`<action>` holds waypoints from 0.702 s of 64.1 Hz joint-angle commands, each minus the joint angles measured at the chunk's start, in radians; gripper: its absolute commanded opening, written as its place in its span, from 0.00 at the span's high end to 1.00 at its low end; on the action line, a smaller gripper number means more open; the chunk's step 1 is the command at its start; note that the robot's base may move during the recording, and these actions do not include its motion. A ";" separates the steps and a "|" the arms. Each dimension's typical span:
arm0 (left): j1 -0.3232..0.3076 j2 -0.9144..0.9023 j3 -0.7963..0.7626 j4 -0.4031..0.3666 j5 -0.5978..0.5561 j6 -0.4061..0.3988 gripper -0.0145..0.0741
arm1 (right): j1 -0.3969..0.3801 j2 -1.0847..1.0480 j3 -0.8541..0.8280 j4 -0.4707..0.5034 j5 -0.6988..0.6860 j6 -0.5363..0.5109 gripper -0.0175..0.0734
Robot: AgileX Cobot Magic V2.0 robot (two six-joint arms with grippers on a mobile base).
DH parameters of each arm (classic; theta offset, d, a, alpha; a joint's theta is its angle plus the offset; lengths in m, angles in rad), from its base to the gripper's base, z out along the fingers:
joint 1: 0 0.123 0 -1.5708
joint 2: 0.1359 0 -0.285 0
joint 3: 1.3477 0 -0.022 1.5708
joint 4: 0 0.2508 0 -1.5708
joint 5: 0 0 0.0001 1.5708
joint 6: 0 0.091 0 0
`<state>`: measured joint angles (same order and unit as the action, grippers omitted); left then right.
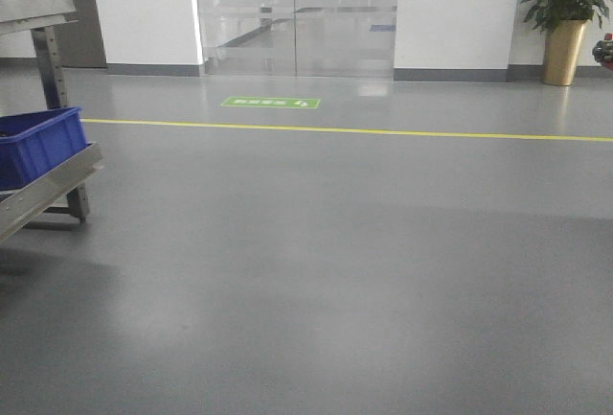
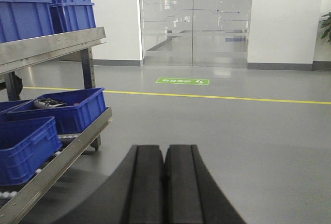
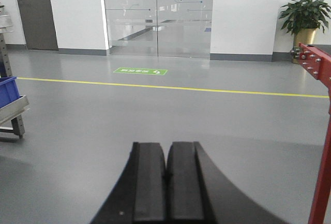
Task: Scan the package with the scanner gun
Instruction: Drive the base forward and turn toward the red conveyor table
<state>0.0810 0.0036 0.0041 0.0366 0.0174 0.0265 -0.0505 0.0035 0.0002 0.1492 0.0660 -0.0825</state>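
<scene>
Black left tool (image 2: 164, 154) and right tool (image 3: 166, 151) are each closed tight, pointing level over grey floor (image 1: 335, 271).

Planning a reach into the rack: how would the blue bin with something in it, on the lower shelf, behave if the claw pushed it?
The blue bin looks like rigid plastic, so probably moves as one stiff piece. Its shelf seems sloped, with what look like rollers, so it may slide easily. Holding only one dark item, it is likely light.
</scene>
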 commanded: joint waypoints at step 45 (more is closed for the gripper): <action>-0.005 -0.004 -0.004 -0.006 -0.017 -0.002 0.96 | 0.002 -0.004 0.000 0.002 -0.022 -0.003 0.98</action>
<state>0.0810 0.0036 0.0041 0.0366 0.0174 0.0265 -0.0505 0.0035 0.0002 0.1492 0.0641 -0.0825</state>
